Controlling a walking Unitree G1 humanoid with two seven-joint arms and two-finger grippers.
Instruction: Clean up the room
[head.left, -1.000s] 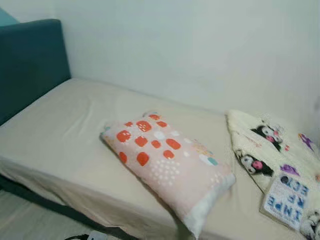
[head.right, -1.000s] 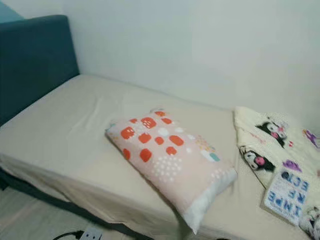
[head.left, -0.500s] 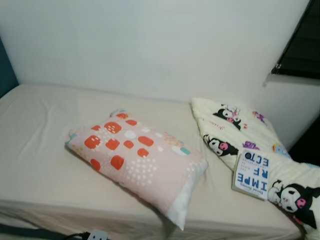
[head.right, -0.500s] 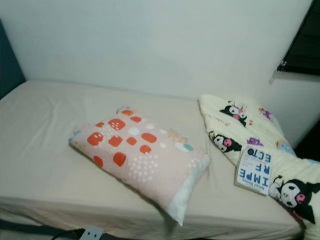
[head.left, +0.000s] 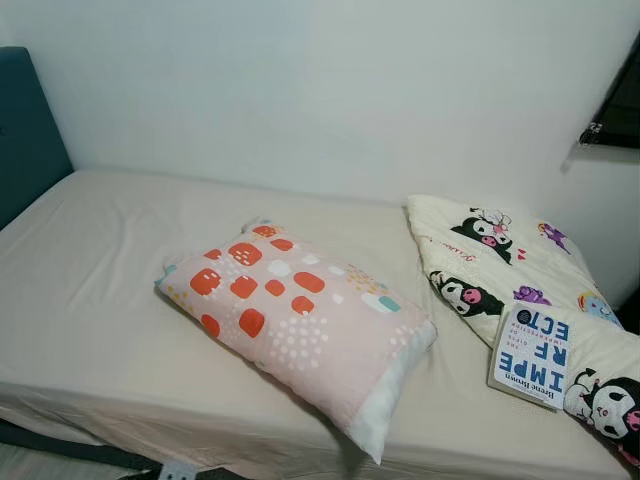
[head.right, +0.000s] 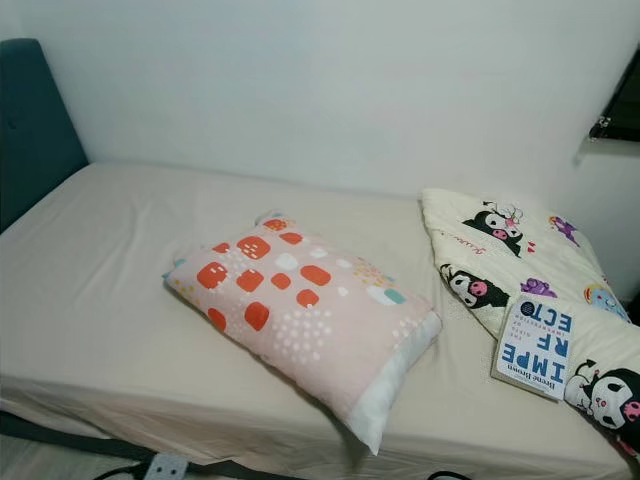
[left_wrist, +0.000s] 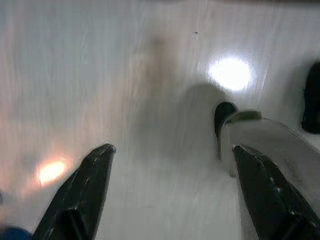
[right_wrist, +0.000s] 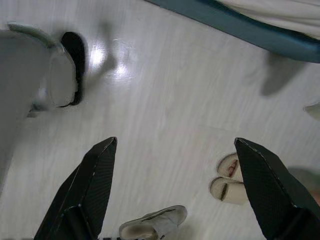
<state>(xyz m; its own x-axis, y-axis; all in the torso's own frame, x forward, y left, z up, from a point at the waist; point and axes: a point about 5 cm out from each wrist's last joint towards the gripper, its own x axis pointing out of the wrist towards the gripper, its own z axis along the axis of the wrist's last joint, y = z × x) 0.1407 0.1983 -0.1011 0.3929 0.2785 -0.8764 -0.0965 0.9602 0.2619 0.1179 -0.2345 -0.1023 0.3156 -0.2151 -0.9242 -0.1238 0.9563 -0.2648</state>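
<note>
Both arms are moving, fingers spread wide.
Left gripper (left_wrist: 170, 192) and right gripper (right_wrist: 175, 187) point down over pale glossy wood-grain floor (right_wrist: 165, 115).

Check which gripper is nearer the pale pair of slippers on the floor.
Right, most likely. The right gripper hangs open above the floor, with the pale slippers lying below it. The left gripper hangs open over glossy floor beside the robot's foot.
</note>
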